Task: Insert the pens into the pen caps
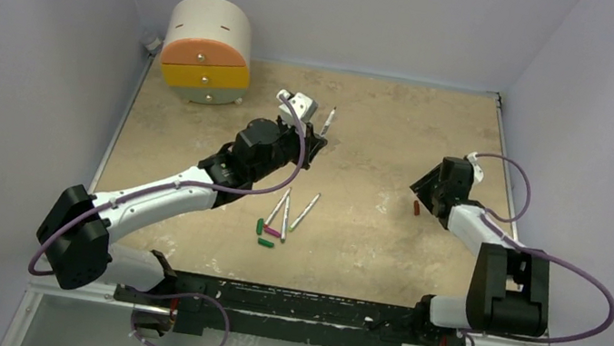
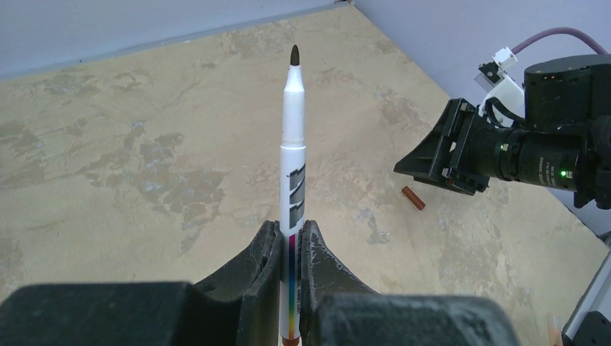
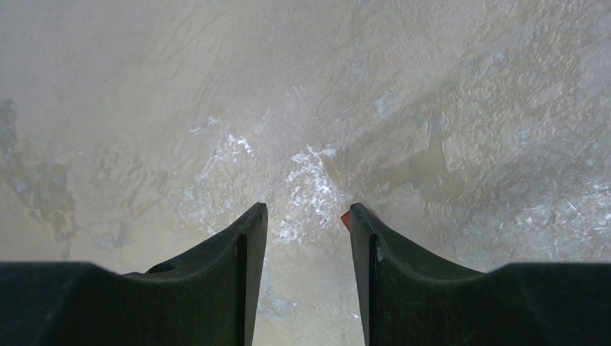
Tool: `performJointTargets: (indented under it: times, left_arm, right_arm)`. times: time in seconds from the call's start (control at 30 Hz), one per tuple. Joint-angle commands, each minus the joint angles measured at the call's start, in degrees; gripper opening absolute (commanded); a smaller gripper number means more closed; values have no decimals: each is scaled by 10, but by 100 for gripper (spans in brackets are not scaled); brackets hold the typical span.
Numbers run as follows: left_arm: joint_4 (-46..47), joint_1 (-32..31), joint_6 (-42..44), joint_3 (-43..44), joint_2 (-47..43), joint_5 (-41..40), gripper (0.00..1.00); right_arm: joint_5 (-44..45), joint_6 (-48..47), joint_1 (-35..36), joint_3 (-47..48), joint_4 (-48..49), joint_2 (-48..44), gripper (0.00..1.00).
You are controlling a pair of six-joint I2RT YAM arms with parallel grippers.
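Drawer unit [image 1: 208, 50] far-left on table [image 1: 363, 264]. three pens [image 1: 305, 213] and three caps [image 1: 265, 242] lie mid-table, toward the near side. lone cap [image 1: 415, 209] sits to the right, by right gripper [image 3: 308, 216]. fourth pen [image 2: 293, 122] sticks out of left gripper [image 2: 290, 227], behind the cluster.

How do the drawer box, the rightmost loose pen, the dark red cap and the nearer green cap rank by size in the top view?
Largest: drawer box.
Then: rightmost loose pen.
Smallest: dark red cap and nearer green cap, both tiny and alike, so unranked.

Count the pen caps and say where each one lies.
4. A green cap, a magenta cap and a second green cap lie clustered by the loose pens mid-table; a dark red cap lies beside the right hand. None seems hidden.
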Motion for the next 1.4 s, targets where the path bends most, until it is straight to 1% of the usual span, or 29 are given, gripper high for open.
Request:
performJointTargets:
  times: [0.0, 0.1, 0.2, 0.27, 0.37, 0.47, 0.8, 1.0, 1.13, 1.23, 1.37]
  left_arm:
    - [28, 0, 12, -3, -18, -5, 0]
    - [25, 0, 13, -5, -21, -9, 0]
    - [28, 0, 15, -10, -24, -11, 0]
    - [35, 0, 15, -16, -26, -12, 0]
    - [39, 0, 15, -17, -25, -12, 0]
    - [35, 0, 16, -17, -27, -14, 0]
    - [35, 0, 8, -24, -35, -9, 0]
    - [33, 0, 0, -26, -46, -5, 0]
    - [36, 0, -1, -30, -55, -5, 0]
    - [39, 0, -4, -31, -56, -3, 0]
    - [41, 0, -7, -32, -58, 2, 0]
  right_arm:
    - [47, -12, -1, 21, -20, 8, 49]
    - [51, -9, -1, 20, -32, 20, 48]
    - [46, -13, -1, 20, -45, 29, 45]
    - [60, -25, 0, 18, -29, 30, 45]
    - [38, -25, 2, 4, -10, 40, 44]
    - [31, -22, 12, 0, -18, 47, 44]
    - [27, 2, 55, -34, -31, 4, 45]
    - [29, 31, 97, -46, -47, -5, 45]
    - [21, 35, 102, -61, -51, -26, 44]
    - [26, 39, 103, -65, -65, -53, 39]
    - [49, 70, 103, -74, -85, -133, 37]
